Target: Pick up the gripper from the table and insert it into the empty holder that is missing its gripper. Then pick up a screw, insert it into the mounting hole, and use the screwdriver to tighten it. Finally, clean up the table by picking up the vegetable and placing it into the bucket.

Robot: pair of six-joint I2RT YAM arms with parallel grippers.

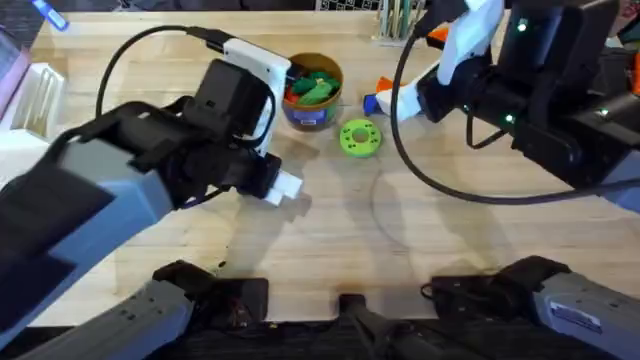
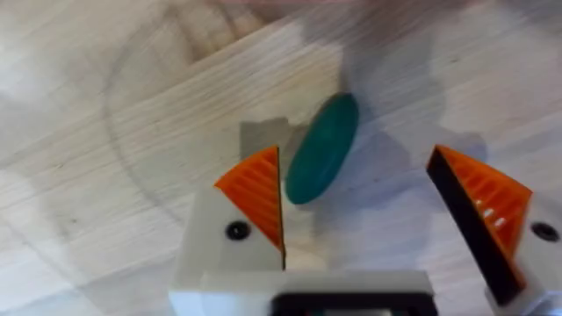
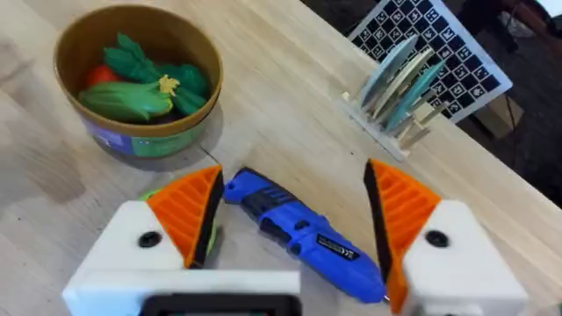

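The vegetable point(image 2: 321, 149) lies flat on the desk point(image 2: 132, 105), smooth, light and likely slippery; best pinched across its narrow middle. It sits between the left gripper point(image 2: 386, 211)'s wide-open, empty jaws, closer to one pad. The right gripper point(image 3: 294, 219), also open, straddles the screwdriver point(image 3: 303, 233) beside the bucket point(image 3: 140, 132).

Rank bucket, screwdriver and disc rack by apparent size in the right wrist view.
1. bucket, largest.
2. screwdriver, close behind; it lies nearer the camera, between the open right gripper fingers, so this order is unsure.
3. disc rack, smallest, and farthest off.
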